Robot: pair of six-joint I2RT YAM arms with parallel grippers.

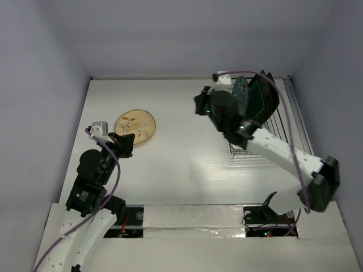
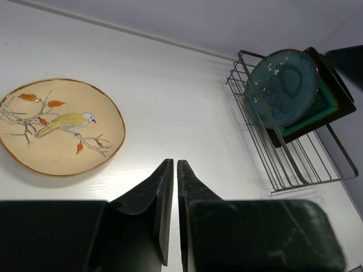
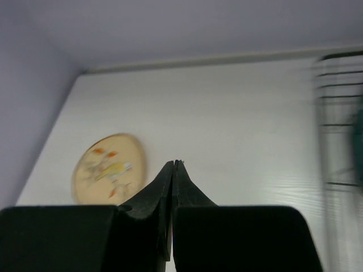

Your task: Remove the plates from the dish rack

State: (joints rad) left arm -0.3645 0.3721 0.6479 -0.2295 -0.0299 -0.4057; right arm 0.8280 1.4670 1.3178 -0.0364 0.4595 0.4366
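Leaning in the dish rack (image 2: 285, 170), white-flecked round teal plate (image 2: 282, 86)

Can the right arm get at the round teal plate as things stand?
Likely yes, after turning: round teal plate stands frontmost in the dish rack, nothing before it, but the right fingers are shut, pointing away.

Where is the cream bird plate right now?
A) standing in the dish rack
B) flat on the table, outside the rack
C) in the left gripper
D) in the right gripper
B: the cream plate lies flat on the table, apart from the dish rack.
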